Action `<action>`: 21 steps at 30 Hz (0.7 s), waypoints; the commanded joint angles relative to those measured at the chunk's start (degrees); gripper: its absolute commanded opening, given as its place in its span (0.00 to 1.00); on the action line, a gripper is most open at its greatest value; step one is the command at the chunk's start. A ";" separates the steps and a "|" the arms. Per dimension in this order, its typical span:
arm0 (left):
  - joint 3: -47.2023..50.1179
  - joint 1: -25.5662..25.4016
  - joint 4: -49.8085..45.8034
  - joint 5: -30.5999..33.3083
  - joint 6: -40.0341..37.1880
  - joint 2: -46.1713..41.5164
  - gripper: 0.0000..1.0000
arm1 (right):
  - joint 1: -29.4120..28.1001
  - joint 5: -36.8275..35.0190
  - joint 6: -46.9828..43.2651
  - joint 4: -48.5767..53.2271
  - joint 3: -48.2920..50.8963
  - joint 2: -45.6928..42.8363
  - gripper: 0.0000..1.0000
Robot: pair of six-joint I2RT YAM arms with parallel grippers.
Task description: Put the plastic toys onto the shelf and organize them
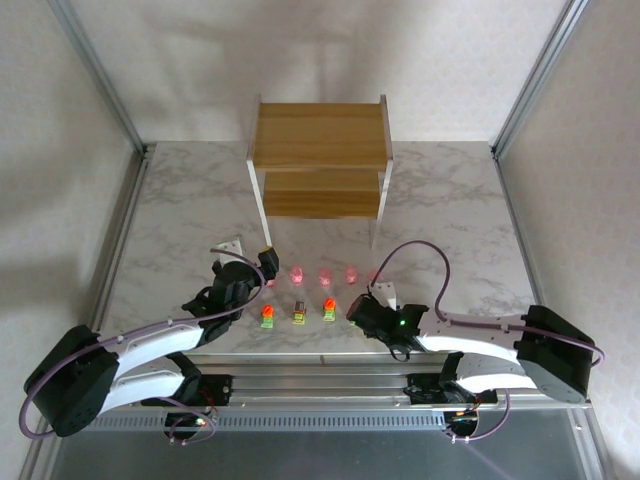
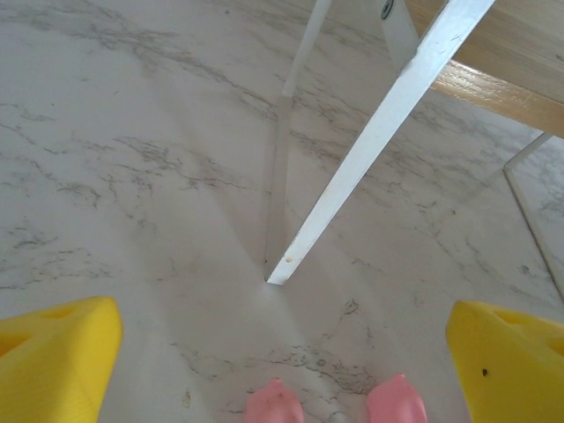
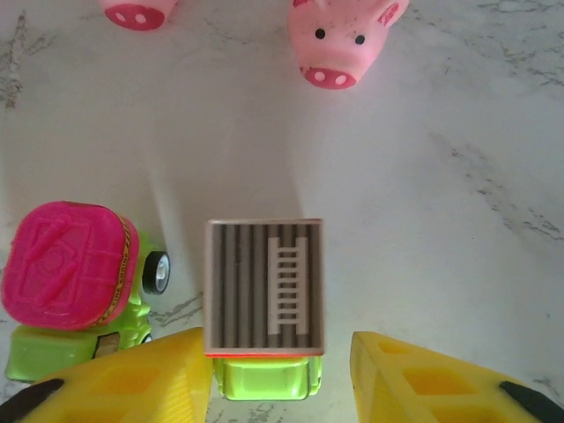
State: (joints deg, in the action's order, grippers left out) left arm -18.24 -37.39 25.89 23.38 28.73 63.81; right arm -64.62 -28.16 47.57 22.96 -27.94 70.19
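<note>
Pick step. Your right gripper (image 3: 282,374) straddles the ladder-topped truck (image 3: 264,286), jaws spread, not yet pinching. Your left gripper (image 2: 282,352) hangs spread wide over a pink pig (image 2: 275,407). Next: close squarely, lift, and carry to the shelf (image 1: 320,135) at 12 o'clock.

Bare counter (image 1: 460,210) lies open at 3 and 9 o'clock of the shelf (image 1: 320,135), and in the strip between it and the toys (image 1: 324,274). A white shelf leg (image 2: 370,150) stands at 12 o'clock of the left pincer (image 2: 286,352). The magenta truck (image 3: 66,264) crowds the right pincer (image 3: 282,348) at 9 o'clock; its 3 o'clock side is free.
</note>
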 commanded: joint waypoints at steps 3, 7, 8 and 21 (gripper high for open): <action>-0.31 0.92 0.92 -1.58 0.98 0.30 0.95 | 0.48 0.83 -1.21 -1.05 -0.07 2.03 0.43; -0.35 1.30 0.92 -1.85 1.07 0.32 0.95 | 0.51 0.48 -1.08 -1.15 0.04 2.65 0.40; -0.22 1.34 0.92 -1.93 1.11 0.26 0.95 | 0.53 0.48 -1.23 -1.31 0.08 2.75 0.40; -0.02 2.04 1.17 -2.89 1.24 -0.04 0.95 | 1.21 -0.14 -1.79 -2.24 -0.46 4.79 0.40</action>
State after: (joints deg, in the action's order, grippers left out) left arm -18.22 -35.97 25.91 21.34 28.99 63.90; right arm -64.14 -27.31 46.00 20.93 -28.01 74.00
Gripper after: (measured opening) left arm 0.946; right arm 0.403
